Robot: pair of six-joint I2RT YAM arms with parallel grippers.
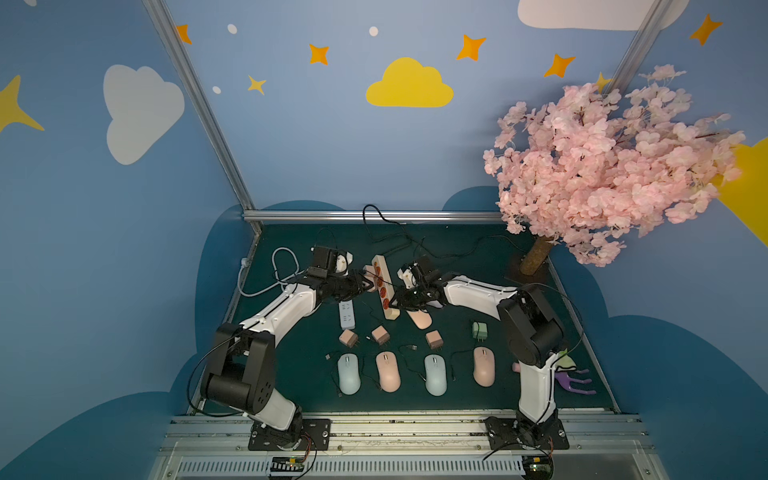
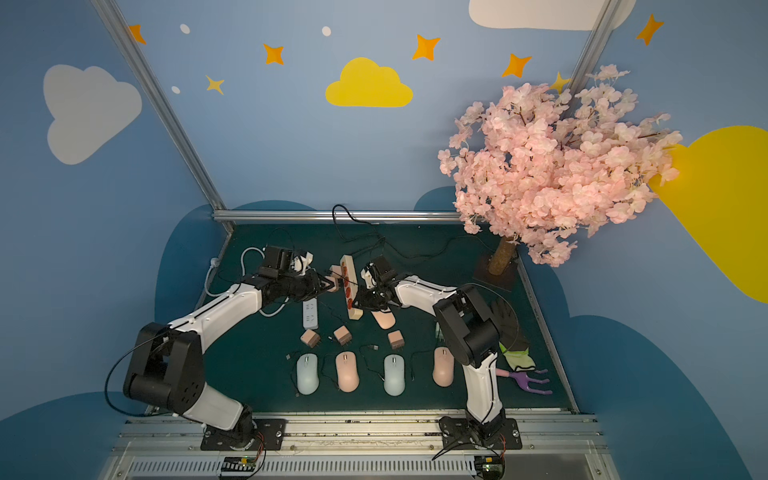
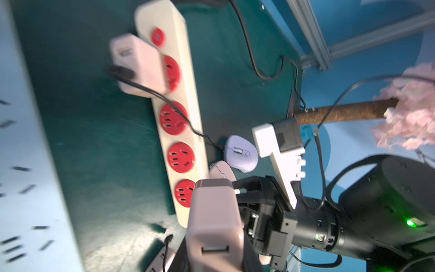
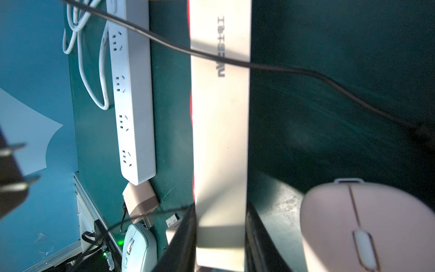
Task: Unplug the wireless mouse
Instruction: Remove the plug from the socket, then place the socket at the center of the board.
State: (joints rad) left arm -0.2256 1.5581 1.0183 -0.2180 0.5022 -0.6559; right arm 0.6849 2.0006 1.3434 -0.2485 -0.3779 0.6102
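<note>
A cream power strip with red sockets lies mid-table, and my right gripper is shut on its near end. My left gripper is shut on a pink charger block beside the strip's near sockets; the block's USB port is empty. A second pink charger block sits in a far socket. Its black cable runs to a lilac mouse, which is mostly hidden in both top views. A pink mouse lies next to the strip under my right gripper.
A white power strip lies left of the cream one. Loose pink charger blocks, a green one and a row of blue and pink mice fill the front. A blossom tree stands back right, with a glove and a purple rake nearby.
</note>
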